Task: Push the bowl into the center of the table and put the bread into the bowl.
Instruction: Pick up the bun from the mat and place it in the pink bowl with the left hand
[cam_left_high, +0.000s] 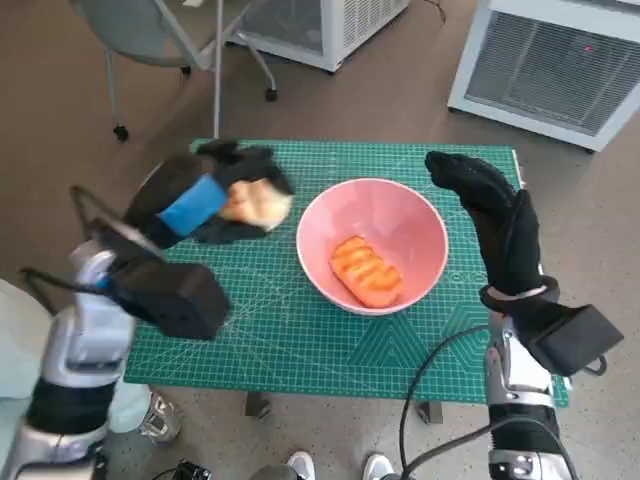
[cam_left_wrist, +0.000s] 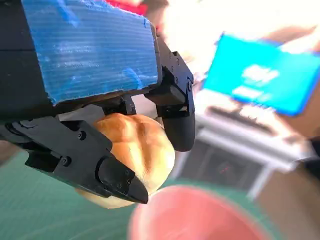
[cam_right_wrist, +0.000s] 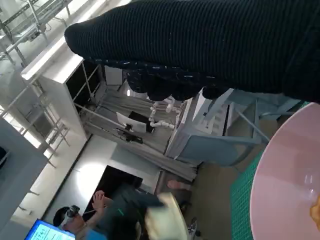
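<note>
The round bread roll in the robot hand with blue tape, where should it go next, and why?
Probably sideways, over the pink bowl, before letting go. The left robot hand grips the roll above the green mat, beside the bowl rather than over it. One orange bread already lies inside, and the right robot hand hangs by the right rim.

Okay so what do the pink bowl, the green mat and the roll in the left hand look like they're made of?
The pink bowl looks like smooth plastic or glazed ceramic; its soft sheen fits either. The green mat looks like a matte rubbery cutting mat, printed with pale grid lines. The roll, held in the left hand, has a golden, faintly glossy creased crust; real bread or a foam replica, I cannot tell.
</note>
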